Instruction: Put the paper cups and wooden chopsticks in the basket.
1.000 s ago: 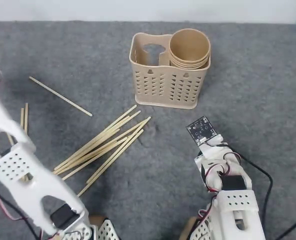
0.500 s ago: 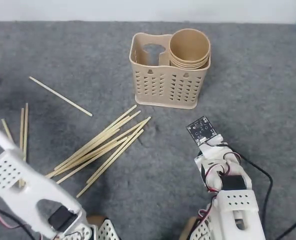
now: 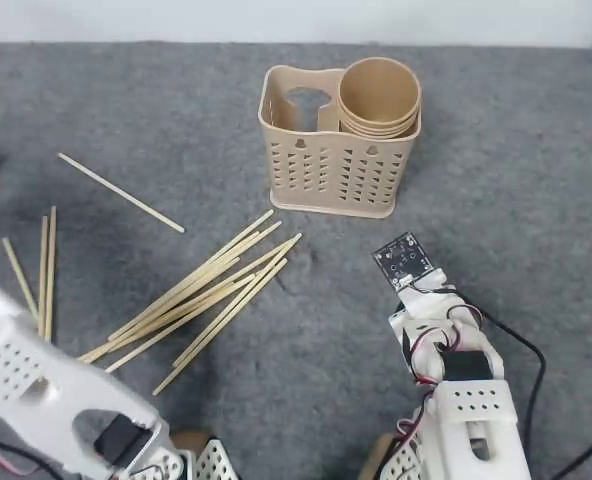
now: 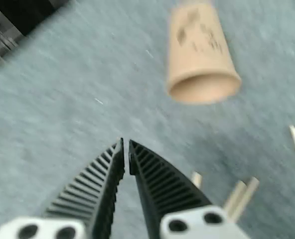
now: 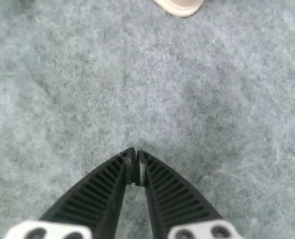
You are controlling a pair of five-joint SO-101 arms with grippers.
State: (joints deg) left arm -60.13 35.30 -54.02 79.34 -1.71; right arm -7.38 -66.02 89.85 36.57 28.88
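The left arm (image 3: 46,400) has drawn back, uncovering three chopsticks (image 3: 46,270) and a loose cup (image 4: 202,55). The left pincer (image 4: 123,145) is pressed together and empty, so nothing is gained. The right pincer (image 5: 136,154) is closed too. One basket (image 3: 326,170) holds about four stacked cups (image 3: 379,92). Roughly ten chopsticks lie piled on the table (image 3: 516,200), with four more apart.

Paper cups (image 3: 379,95) in right compartment of basket (image 3: 326,172); chopsticks (image 3: 201,290) on carpet (image 3: 536,200) front-left of it
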